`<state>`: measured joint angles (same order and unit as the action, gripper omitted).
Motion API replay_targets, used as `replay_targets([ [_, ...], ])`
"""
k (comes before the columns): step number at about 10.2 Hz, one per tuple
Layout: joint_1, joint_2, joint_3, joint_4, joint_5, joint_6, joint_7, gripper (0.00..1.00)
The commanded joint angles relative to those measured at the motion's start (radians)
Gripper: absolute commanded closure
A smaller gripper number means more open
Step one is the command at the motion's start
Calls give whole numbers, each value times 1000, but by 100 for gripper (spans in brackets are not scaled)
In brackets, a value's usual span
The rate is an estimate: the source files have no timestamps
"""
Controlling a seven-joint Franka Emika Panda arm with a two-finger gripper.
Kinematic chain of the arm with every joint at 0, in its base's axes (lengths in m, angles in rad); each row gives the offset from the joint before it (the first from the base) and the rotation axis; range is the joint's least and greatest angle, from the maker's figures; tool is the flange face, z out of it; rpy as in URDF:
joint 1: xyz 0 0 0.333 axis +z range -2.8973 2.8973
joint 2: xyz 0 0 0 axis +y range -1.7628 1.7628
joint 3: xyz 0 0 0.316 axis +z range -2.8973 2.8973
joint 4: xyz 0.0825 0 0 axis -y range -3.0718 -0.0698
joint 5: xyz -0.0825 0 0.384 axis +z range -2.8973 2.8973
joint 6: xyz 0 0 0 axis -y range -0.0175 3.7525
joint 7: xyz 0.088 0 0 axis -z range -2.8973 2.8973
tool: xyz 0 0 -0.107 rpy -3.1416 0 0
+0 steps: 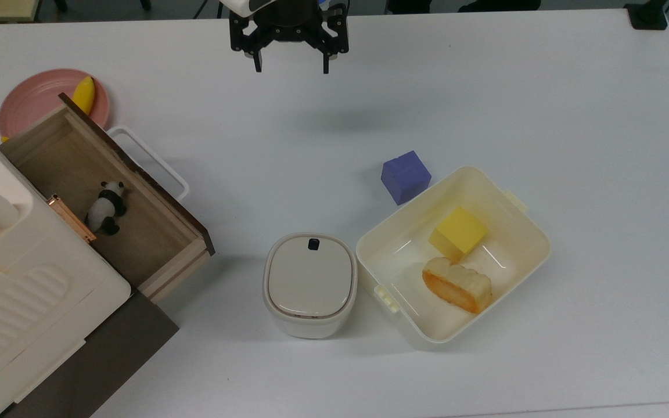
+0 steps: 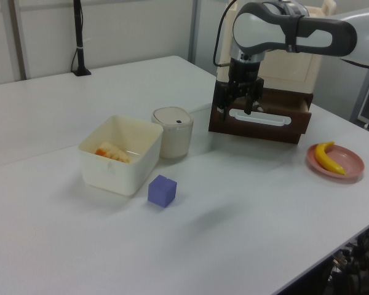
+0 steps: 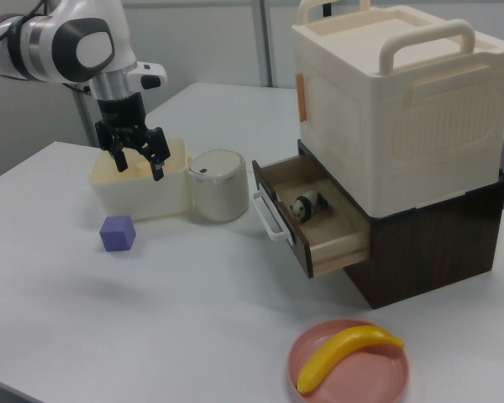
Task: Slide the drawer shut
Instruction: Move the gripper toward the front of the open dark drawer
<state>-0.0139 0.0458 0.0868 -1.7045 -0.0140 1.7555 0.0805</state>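
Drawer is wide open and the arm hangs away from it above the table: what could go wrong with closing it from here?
1. The drawer sits skewed to the table edges in the top view; a push off to one side might jam it.
2. The white loop handle sticks out, so the open fingers could snag it.
3. The panda figure inside may topple when the drawer stops.

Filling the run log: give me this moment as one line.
drawer: open, panda inside | gripper: open, empty, above table, apart from handle
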Motion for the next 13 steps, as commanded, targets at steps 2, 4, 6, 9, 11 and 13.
replay_targets([
  [2, -15, -4, -4, 0, 5, -13, -8, 0],
  [4, -26, -4, -4, 0, 6, -13, -8, 0],
  [6, -29, -6, -4, 0, 15, -14, -22, 0],
  [9, -31, -3, -4, -4, 15, -11, -54, 0],
  [11, -35, 0, -4, -7, 15, -8, -61, 13],
  [13, -44, 0, -21, -7, 19, -8, -114, 39],
])
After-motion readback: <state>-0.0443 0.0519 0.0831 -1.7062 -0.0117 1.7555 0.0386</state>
